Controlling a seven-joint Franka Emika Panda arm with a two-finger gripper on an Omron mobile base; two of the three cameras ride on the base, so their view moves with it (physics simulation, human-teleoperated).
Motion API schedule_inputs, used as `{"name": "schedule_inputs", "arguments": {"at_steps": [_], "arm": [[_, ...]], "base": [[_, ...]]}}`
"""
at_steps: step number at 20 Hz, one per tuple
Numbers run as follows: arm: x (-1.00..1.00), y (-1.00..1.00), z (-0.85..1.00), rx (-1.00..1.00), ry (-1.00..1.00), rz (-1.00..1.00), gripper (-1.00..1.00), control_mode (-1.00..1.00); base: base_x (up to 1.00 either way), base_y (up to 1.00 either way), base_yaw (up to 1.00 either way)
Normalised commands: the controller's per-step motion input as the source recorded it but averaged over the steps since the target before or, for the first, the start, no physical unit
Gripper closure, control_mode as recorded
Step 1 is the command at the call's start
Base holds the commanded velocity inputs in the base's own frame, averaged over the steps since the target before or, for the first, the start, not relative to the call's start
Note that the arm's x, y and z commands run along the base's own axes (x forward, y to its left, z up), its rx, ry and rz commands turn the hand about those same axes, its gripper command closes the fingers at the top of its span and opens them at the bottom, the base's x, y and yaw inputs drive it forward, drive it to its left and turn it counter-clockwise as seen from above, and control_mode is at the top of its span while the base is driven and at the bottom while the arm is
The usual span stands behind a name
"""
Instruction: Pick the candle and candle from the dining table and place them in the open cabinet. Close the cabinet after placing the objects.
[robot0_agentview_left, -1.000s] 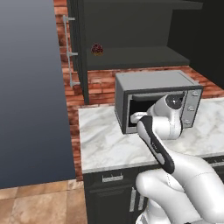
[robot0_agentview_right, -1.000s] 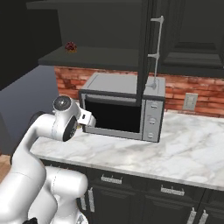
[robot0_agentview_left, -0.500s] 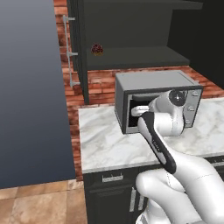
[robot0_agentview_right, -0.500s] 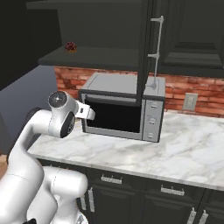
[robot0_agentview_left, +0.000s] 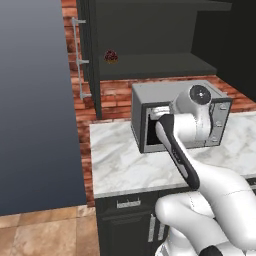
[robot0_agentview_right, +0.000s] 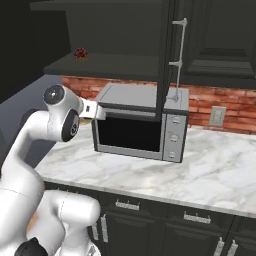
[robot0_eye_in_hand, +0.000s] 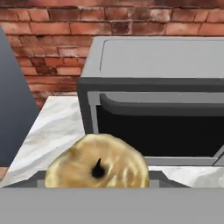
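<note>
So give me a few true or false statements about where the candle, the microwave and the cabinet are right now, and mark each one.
1. The gripper holds the golden-tan candle. True.
2. The microwave sits on the marble counter. True.
3. The candle already rests on the cabinet shelf. False: it is in the gripper, down in front of the microwave.
4. The dark-red cupcake lies on the counter. False: it sits on the shelf.
5. The microwave door hangs wide open. False: it looks closed.

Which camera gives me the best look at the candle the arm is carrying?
The hand view: the squat golden candle fills its lower middle, top face and dark wick plain, with the microwave behind. In the right base view only a tan sliver peeks under the hand. In the left base view I cannot make it out near the wrist.
</note>
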Motion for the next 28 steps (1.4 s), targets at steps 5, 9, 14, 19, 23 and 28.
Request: {"name": "schedule_inputs", "arguments": {"at_steps": [5,9,14,19,23,28], "arm": [[0.06,-0.06,0.78,0.0,0.0,-0.01,1.0,-1.0],[0.12,-0.08,0.66,0.0,-0.03,0.0,1.0,-1.0],[0.27,0.0,0.41,0.0,-0.06,0.0,1.0,-1.0],[0.4,0.0,0.28,0.0,-0.08,0.0,1.0,-1.0],[0.51,0.0,0.03,0.0,-0.03,0.0,1.0,-1.0],[0.48,0.0,0.02,0.0,-0.03,0.0,1.0,-1.0]], "base": [[0.0,0.0,0.0],[0.0,0.0,0.0],[0.0,0.0,0.0],[0.0,0.0,0.0],[0.0,0.0,0.0],[0.0,0.0,0.0]]}}
